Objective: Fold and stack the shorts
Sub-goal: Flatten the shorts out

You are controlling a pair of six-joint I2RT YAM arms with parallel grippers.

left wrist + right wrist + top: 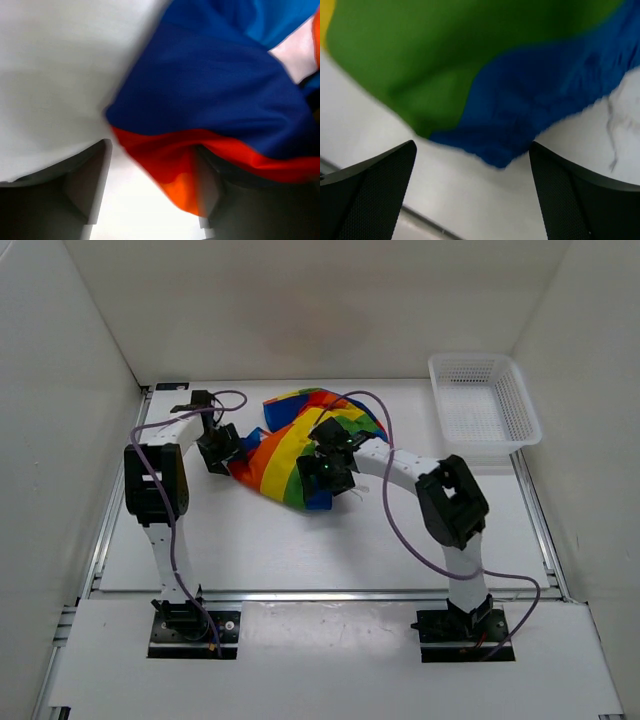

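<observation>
Shorts (288, 448) bunched mid-table; left gripper (152, 187) spread at red edge, right gripper (472, 167) spread at blue-green hem.

Left arm: I have the white-linked, black-jointed left arm (168, 540) standing straight up from its base, bent at the black elbow and reaching forward, with a purple cable looped along it.
Left claw: my black two-finger left claw (218, 453) sits low and points down; on its wrist camera I see the fingers (87, 190) well apart.
Right arm: the matching white-and-black right arm (462, 570) rises from its base, folds at the elbow and stretches left and forward.
Right claw: my black right claw (325, 475) is tipped downward, its dark textured fingers (375, 190) spread wide on the wrist camera.
</observation>
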